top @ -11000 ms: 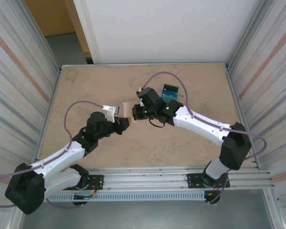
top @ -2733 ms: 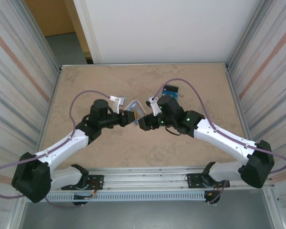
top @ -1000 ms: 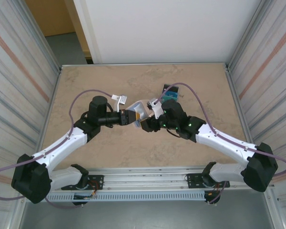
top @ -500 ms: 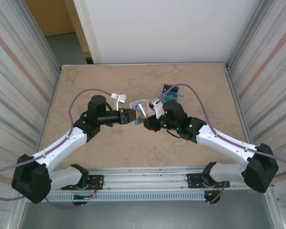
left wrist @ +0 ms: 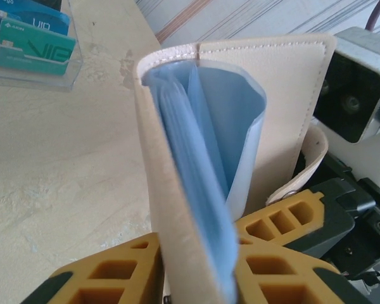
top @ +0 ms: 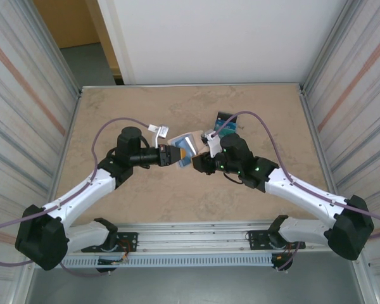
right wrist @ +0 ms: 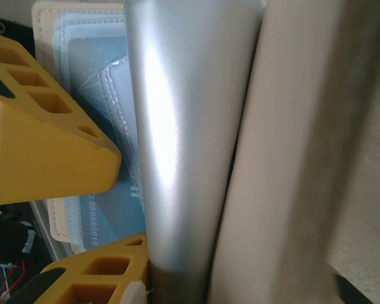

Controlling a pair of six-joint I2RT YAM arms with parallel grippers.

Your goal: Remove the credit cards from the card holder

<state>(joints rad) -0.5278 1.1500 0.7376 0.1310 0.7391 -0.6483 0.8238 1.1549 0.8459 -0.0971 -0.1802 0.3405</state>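
Top external: card holder point(top: 184, 140) now spread wider.

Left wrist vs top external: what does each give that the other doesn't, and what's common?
Left wrist: the card holder's light blue pockets seen edge-on, the stitching along its beige cover, and the print on the teal cards in the clear box.
Top external: the left arm and right arm from base to wrist, their purple cables, and the table edges.
Both: the left end effector clamped on the card holder, with the clear box beyond it.
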